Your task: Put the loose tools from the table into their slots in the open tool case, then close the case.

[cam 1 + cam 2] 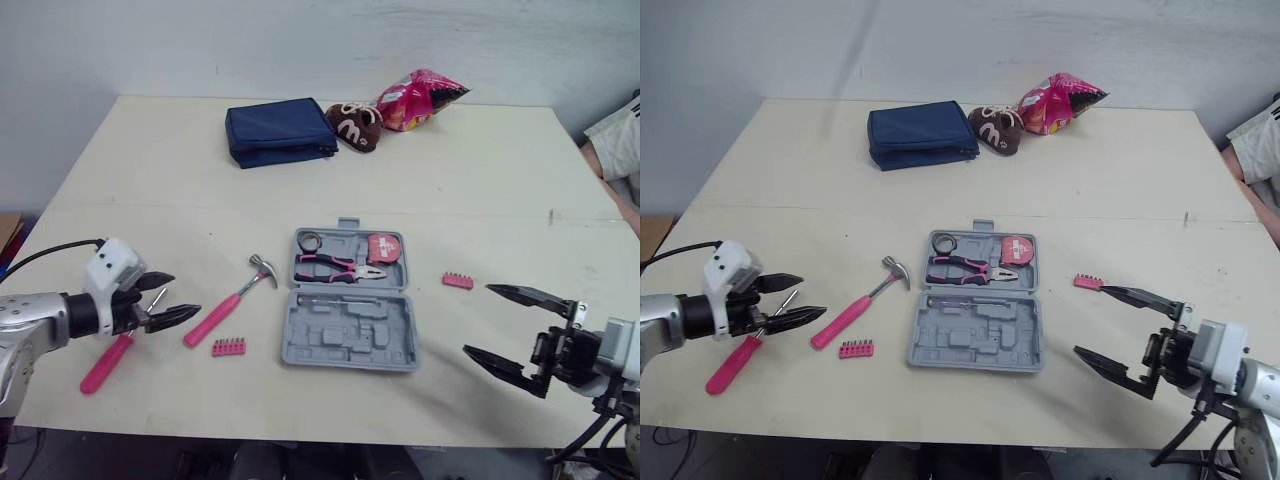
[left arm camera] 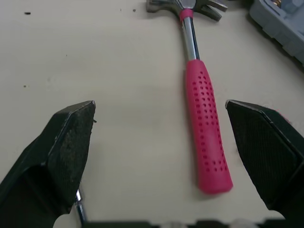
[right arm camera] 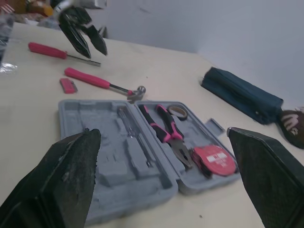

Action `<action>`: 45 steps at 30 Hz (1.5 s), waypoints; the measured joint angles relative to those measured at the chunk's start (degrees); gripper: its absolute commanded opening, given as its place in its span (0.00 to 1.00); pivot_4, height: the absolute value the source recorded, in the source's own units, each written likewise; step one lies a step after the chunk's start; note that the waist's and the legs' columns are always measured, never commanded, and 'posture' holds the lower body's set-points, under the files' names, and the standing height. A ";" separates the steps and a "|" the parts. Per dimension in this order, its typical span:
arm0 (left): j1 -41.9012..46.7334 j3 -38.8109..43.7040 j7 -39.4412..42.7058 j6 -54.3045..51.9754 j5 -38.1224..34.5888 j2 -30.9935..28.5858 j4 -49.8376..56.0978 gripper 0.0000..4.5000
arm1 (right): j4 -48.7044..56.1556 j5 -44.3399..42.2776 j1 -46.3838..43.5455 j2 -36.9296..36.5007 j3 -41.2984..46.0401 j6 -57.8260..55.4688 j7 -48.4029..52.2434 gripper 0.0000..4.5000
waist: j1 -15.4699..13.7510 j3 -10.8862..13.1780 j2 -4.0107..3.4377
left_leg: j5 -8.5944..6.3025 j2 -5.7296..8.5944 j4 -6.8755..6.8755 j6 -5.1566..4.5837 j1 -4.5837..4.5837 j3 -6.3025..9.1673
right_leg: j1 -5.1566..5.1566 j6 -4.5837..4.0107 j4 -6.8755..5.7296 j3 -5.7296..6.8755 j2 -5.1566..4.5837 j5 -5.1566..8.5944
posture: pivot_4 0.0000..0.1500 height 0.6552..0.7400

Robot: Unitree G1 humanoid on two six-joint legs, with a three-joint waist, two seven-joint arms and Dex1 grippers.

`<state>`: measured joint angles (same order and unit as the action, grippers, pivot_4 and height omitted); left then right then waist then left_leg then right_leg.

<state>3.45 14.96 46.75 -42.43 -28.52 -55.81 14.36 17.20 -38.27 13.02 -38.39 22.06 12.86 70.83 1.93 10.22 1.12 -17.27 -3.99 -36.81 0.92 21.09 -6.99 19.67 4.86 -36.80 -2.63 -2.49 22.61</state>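
The open grey tool case (image 1: 350,330) lies mid-table; its upper half holds pink-handled pliers (image 1: 338,267), a tape measure (image 1: 384,248) and a tape roll (image 1: 310,240). Left of the case lies a pink-handled hammer (image 1: 228,305), with a pink bit holder (image 1: 229,347) below it. A pink screwdriver (image 1: 105,365) lies further left. My left gripper (image 1: 185,296) is open over the screwdriver's shaft, pointing at the hammer's handle (image 2: 204,128). A second pink bit strip (image 1: 458,281) sits right of the case. My right gripper (image 1: 478,320) hovers open at the case's right.
At the table's far side lie a folded blue pouch (image 1: 280,132), a brown shoe-like item (image 1: 355,122) and a pink snack bag (image 1: 420,100). A person's sleeve (image 1: 615,140) shows at the right edge. Bare tabletop (image 1: 150,200) stretches between the tools and the far items.
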 measured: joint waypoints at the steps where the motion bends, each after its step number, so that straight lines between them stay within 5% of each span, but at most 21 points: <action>1: 0.14 -1.26 -0.74 -0.23 0.71 0.15 0.86 0.99 | 0.04 0.05 -0.42 0.11 -0.40 -0.20 -0.35 1.00 | 0.02 0.02 0.00 | -0.01 -0.01 -0.11 0.00 0.02 -0.01 | 0.00 0.00 -0.07 -0.01 0.00 0.00 | 1.00 1.00; 18: 7.96 -14.58 -11.47 -3.69 9.31 10.20 2.48 0.99 | 1.64 0.56 1.18 1.57 -1.86 -0.55 -1.52 1.00 | -0.39 0.08 0.09 | 0.12 0.11 -0.33 -0.17 -0.03 0.09 | -0.14 0.17 -0.23 -0.01 -0.06 -0.11 | 1.00 1.00; 21: 9.10 -15.60 -11.51 -3.79 10.83 10.08 1.79 0.82 | 3.25 1.04 1.29 1.90 -2.23 -1.08 -3.04 1.00 | -0.35 0.07 0.09 | 0.18 0.12 -0.32 -0.13 -0.06 0.09 | -0.14 0.19 -0.28 -0.02 -0.08 -0.13 | 1.00 1.00; 24: 9.38 -15.72 -10.61 -5.17 10.86 9.42 1.91 0.51 | 5.61 1.33 1.28 1.90 -3.20 -2.30 -5.00 1.00 | -0.30 0.07 0.08 | 0.19 0.11 -0.30 -0.11 -0.08 0.10 | -0.15 0.19 -0.30 -0.02 -0.08 -0.13 | 1.00 1.00; 29: 8.89 -15.87 -9.45 -8.34 10.57 7.75 3.70 0.12 | 8.83 1.65 1.48 1.61 -3.24 -4.51 -8.16 1.00 | -0.13 0.05 0.04 | 0.20 0.10 -0.25 -0.09 -0.09 0.09 | -0.14 0.19 -0.26 -0.03 -0.07 -0.12 | 1.00 1.00; 38: 11.92 -13.32 -7.97 0.83 10.64 11.22 -2.91 0.12 | 9.82 1.65 1.77 0.94 -2.53 -5.66 -9.89 1.00 | -0.34 0.22 0.29 | 0.25 0.11 -0.29 -0.14 0.01 0.12 | -0.03 0.18 -0.36 0.00 -0.06 -0.13 | 1.00 1.00; 45: 21.45 -15.85 8.58 16.86 10.61 6.56 -3.61 0.12 | 5.26 2.11 1.29 0.22 -0.95 -4.61 -7.49 1.00 | -0.44 0.27 0.39 | 0.23 0.19 -0.29 -0.11 0.16 -0.05 | -0.05 0.20 0.00 0.00 -0.09 -0.14 | 1.00 1.00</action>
<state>24.91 -0.89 55.33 -25.57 -17.91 -49.24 10.74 22.46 -36.16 14.31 -38.16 21.11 8.25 63.33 1.49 10.50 1.51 -17.04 -3.80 -37.11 0.81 21.26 -7.04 19.62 5.06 -36.80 -2.63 -2.58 22.47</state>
